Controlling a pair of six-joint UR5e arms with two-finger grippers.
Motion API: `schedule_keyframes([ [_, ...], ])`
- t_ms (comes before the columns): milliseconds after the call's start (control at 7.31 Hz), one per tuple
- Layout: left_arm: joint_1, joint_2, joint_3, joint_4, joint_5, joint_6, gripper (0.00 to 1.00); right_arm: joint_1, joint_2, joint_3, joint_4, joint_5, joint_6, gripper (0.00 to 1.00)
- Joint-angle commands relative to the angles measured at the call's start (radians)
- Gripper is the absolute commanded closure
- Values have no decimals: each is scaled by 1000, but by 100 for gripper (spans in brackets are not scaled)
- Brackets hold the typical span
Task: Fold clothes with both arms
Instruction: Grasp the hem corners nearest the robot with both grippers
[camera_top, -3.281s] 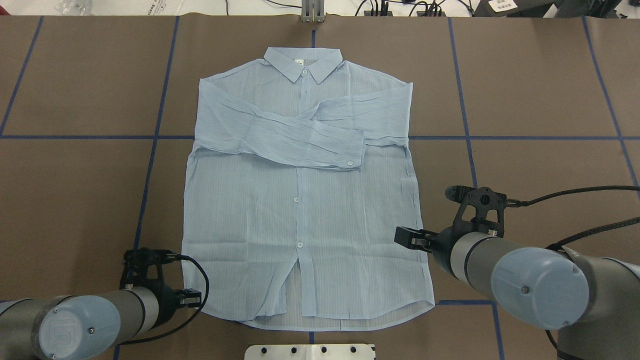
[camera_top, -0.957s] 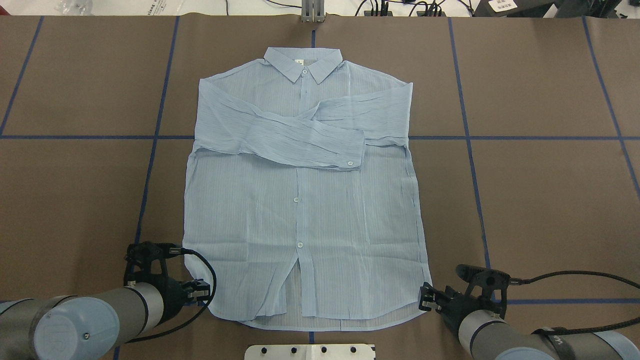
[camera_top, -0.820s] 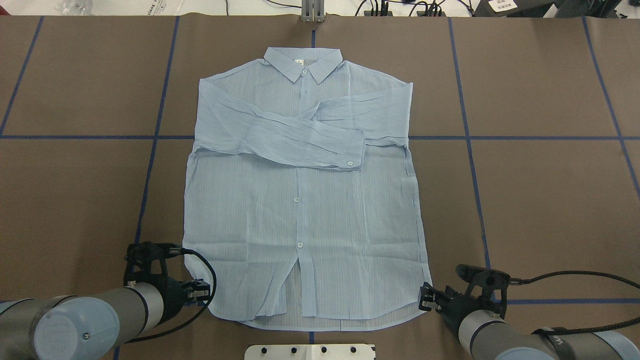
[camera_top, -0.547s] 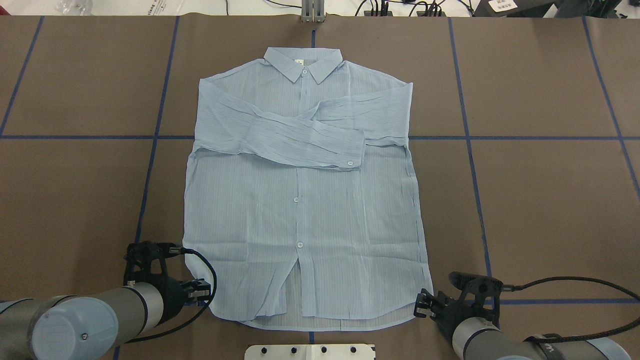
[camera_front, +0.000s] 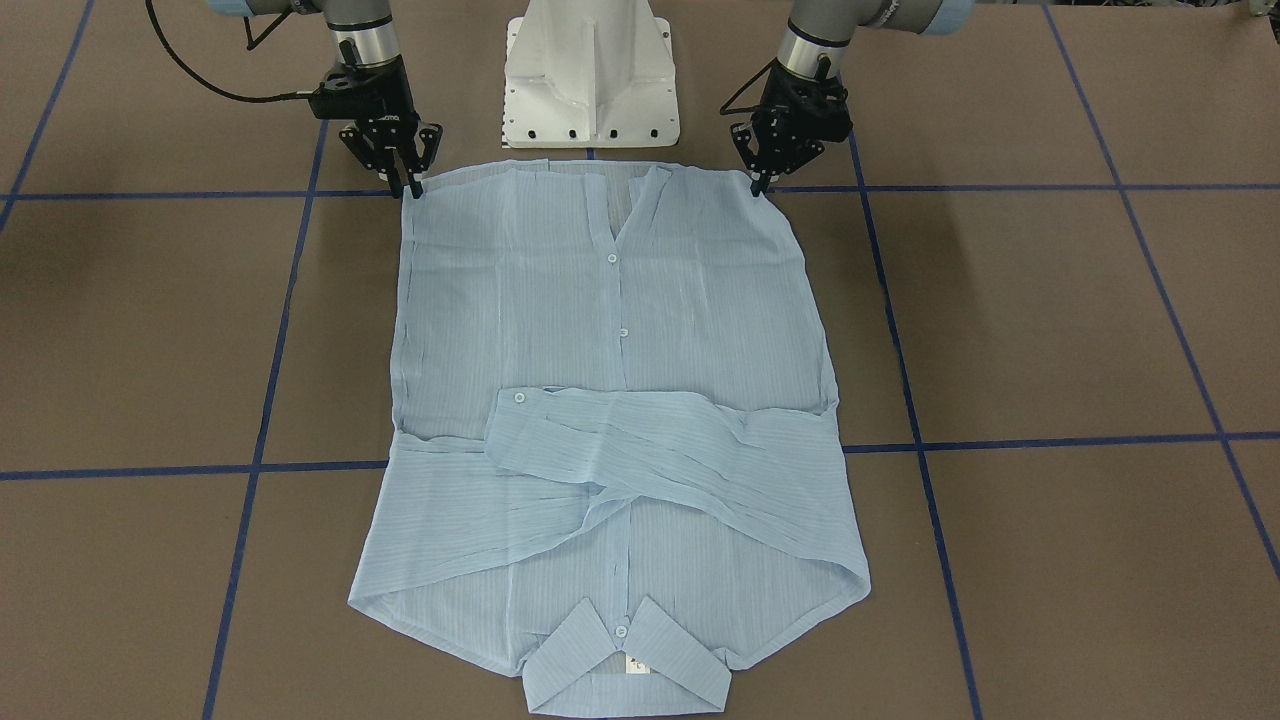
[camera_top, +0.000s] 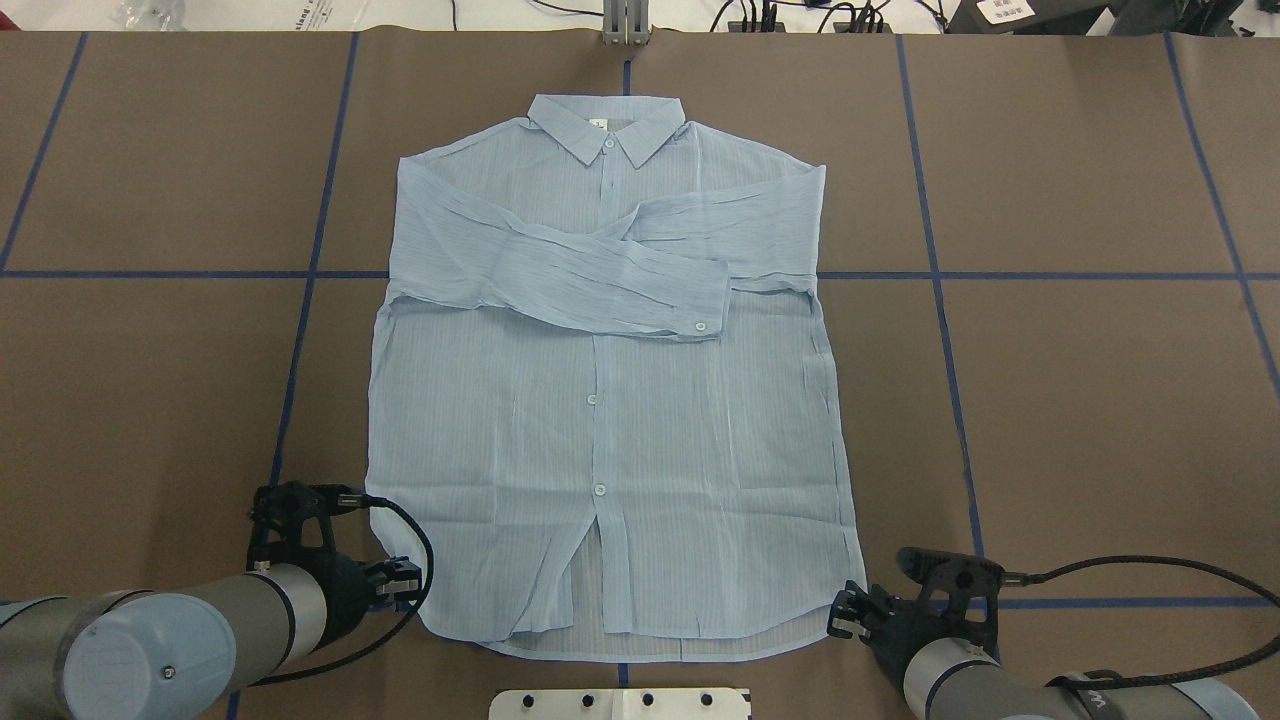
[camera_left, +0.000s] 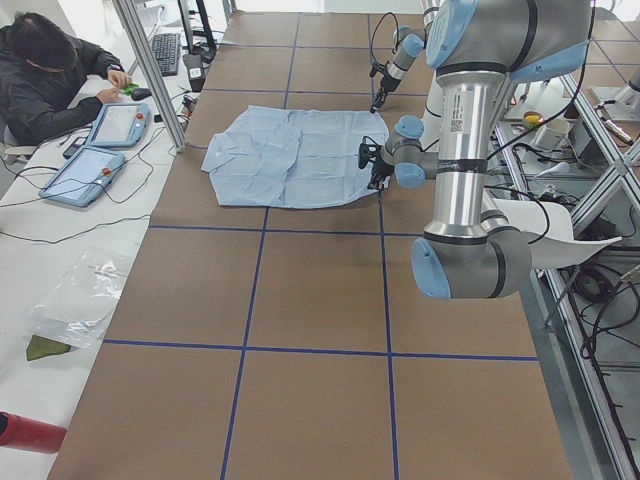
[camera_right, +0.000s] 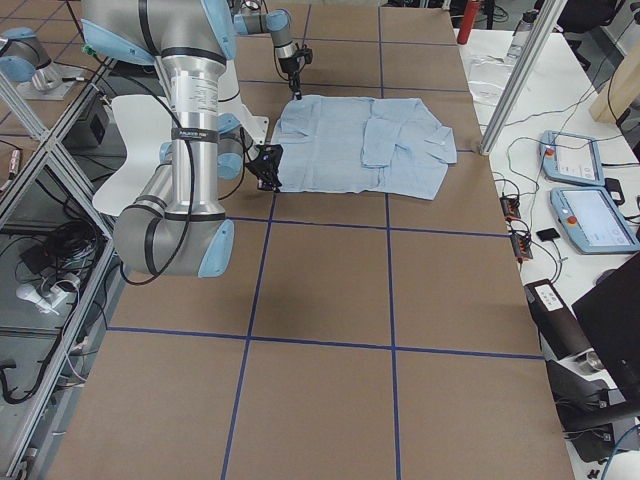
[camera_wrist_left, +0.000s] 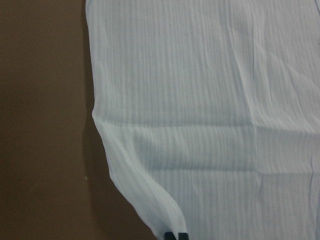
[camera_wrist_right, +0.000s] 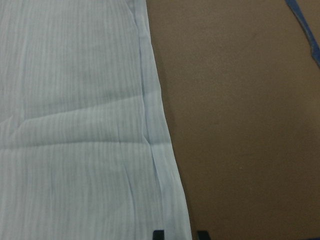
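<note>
Left arm (camera_top: 150, 640): low, wrist tipped downward.
Left gripper (camera_front: 762, 183): tips pinched together on the shirt (camera_front: 610, 330) corner.
Right arm (camera_top: 1000, 685): low, wrist angled down.
Right gripper (camera_front: 412, 185): fingers parted, pointing down.

The brown table (camera_top: 1100, 400), marked with blue tape lines (camera_top: 1100, 274), carries a light blue shirt (camera_top: 600, 450) spread flat. Its two hem corners lie at the left pincer (camera_front: 757, 186) and right pincer (camera_front: 412, 190); its collar (camera_top: 607, 125) lies far from both. A white base plate (camera_front: 590, 110) stands between them.
</note>
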Motion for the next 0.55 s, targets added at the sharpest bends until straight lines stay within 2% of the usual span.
schedule_keyframes([
  [0, -1, 1, 0, 0, 0, 0, 100, -8, -1, -2, 0, -2, 1, 66],
  [137, -1, 1, 0, 0, 0, 0, 100, -11, 0, -2, -2, -2, 1, 70],
  [410, -1, 1, 0, 0, 0, 0, 100, -17, 0, -2, -2, -2, 1, 100],
])
